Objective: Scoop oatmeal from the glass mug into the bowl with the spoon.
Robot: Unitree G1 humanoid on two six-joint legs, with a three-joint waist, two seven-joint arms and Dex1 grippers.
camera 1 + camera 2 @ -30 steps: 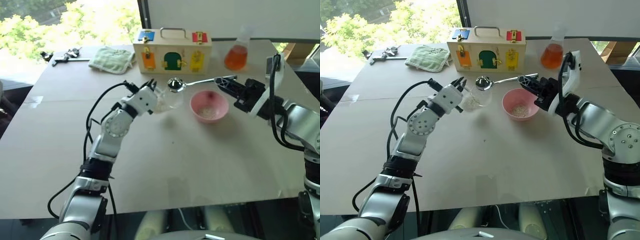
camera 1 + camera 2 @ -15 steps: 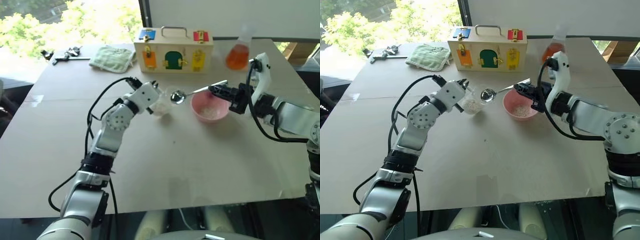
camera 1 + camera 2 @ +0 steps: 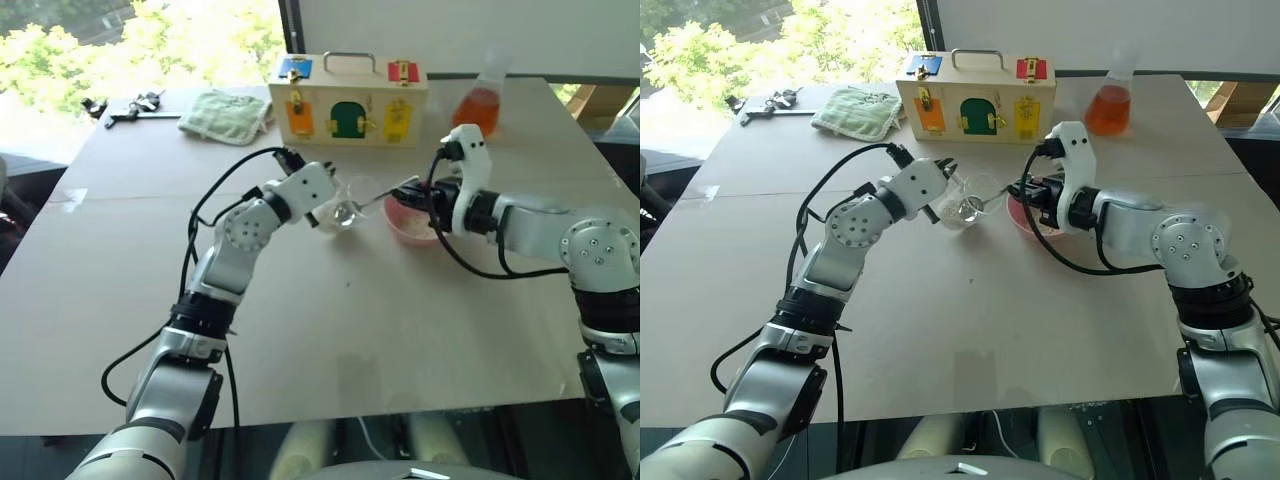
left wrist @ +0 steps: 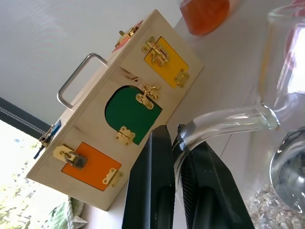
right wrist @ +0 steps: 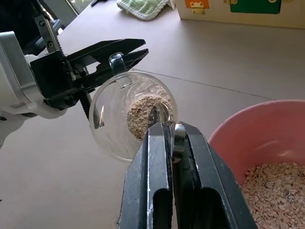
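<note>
spoon (image 5: 159,113) — now inside glass mug (image 5: 131,114)

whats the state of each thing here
mug: tilted, handle pinched by left gripper, oatmeal inside
spoon: held by right gripper, tip in mug
bowl: upright, holds oatmeal
flask: upright, orange liquid inside
latch box: doors shut

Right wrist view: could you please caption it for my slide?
Right gripper dips spoon into tilted glass mug of oatmeal.
</note>
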